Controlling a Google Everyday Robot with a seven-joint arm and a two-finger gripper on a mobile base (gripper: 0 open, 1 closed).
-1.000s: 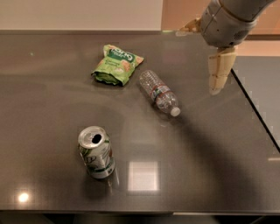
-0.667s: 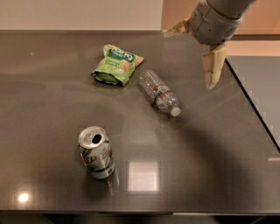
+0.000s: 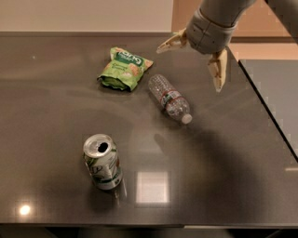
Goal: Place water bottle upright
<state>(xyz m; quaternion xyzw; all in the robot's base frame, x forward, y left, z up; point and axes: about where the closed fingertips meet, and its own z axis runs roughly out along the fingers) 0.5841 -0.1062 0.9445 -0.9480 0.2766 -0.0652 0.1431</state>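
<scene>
Camera view: small clear ribbed plastic water bottle with white cap, lying on its side on the dark glossy desk, not yet upright. Pincer spread wide, empty, hovering beyond it, likely positioned for a grasp.

I see dark glossy table, square light glare near its front | pale wall behind | tan panel far right, perhaps wood | gripper above table's far-right part, fingers spread.
</scene>
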